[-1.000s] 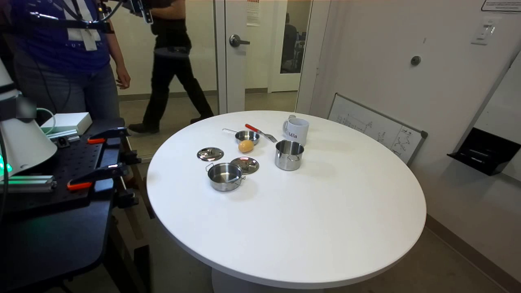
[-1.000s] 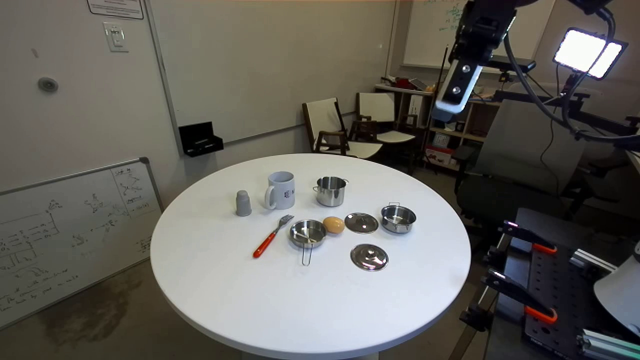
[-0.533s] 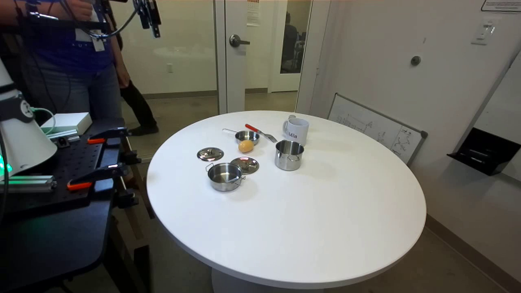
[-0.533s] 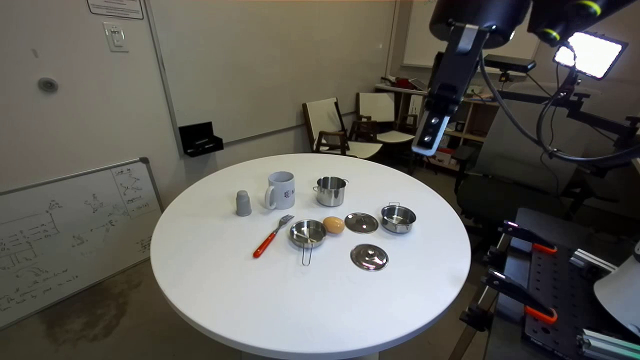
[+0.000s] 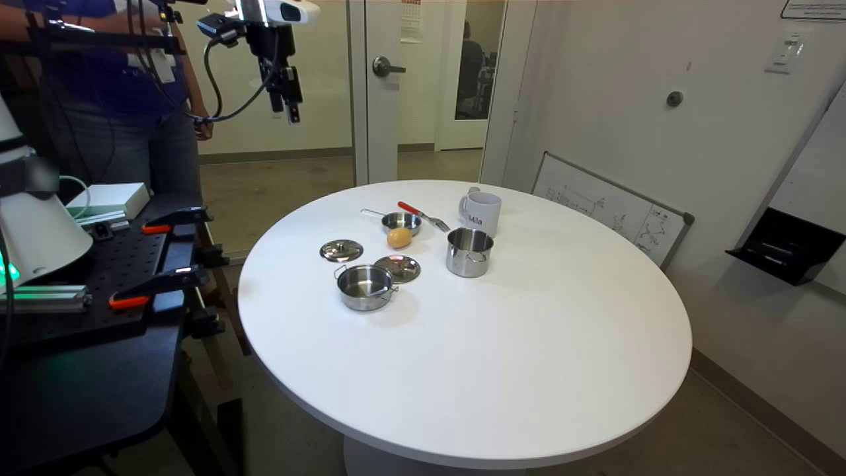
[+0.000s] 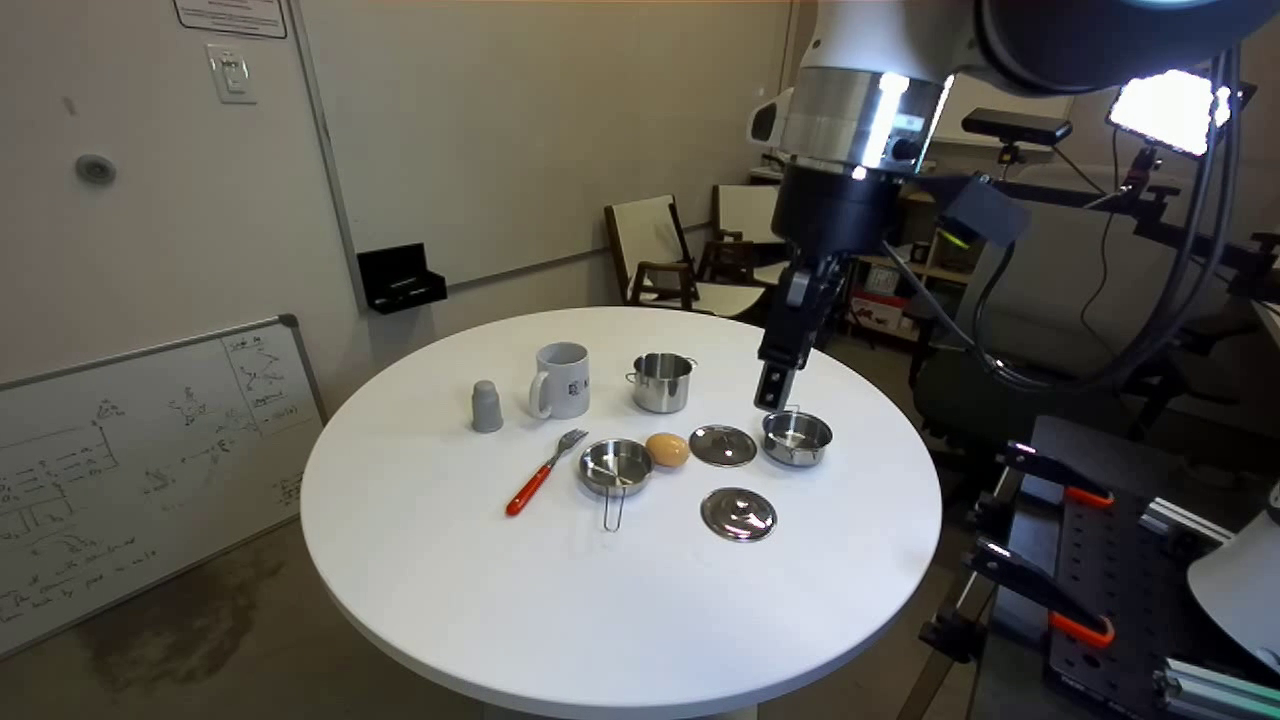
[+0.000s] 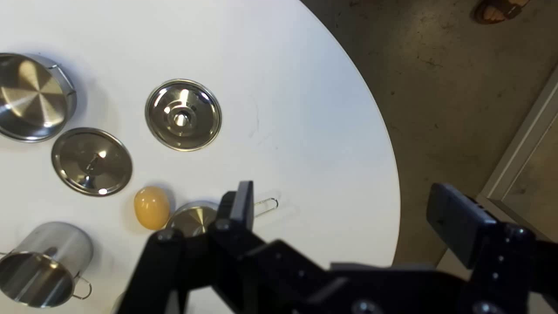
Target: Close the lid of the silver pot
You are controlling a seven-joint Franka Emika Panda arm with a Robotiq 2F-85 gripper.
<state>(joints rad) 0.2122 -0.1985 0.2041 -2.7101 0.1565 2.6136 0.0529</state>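
Note:
The silver pot (image 5: 468,261) stands upright with its top open; it also shows in an exterior view (image 6: 661,388) and the wrist view (image 7: 61,244). Two round silver lids lie flat on the table. One lid (image 5: 342,250) lies apart, knob up, also in the wrist view (image 7: 183,115). The other lid (image 5: 398,268) lies beside the wide shallow bowl (image 5: 365,297), also in the wrist view (image 7: 91,161). I cannot tell which lid belongs to the pot. My gripper (image 7: 348,213) is open and empty, well above the table; in the exterior views it hangs pointing down (image 5: 285,112) (image 6: 772,385).
A yellow egg (image 6: 667,450) lies beside a small pan (image 6: 616,468) with a wire handle. A red-handled fork (image 6: 535,485), a white mug (image 6: 563,385) and a grey cup (image 6: 487,408) are further off. The round white table's edge (image 7: 388,122) runs under my open jaws in the wrist view.
My gripper has come down and further over toward the table, turning to point more downward. The lids, pot and other table things have not moved. A person walking in the background has gone.

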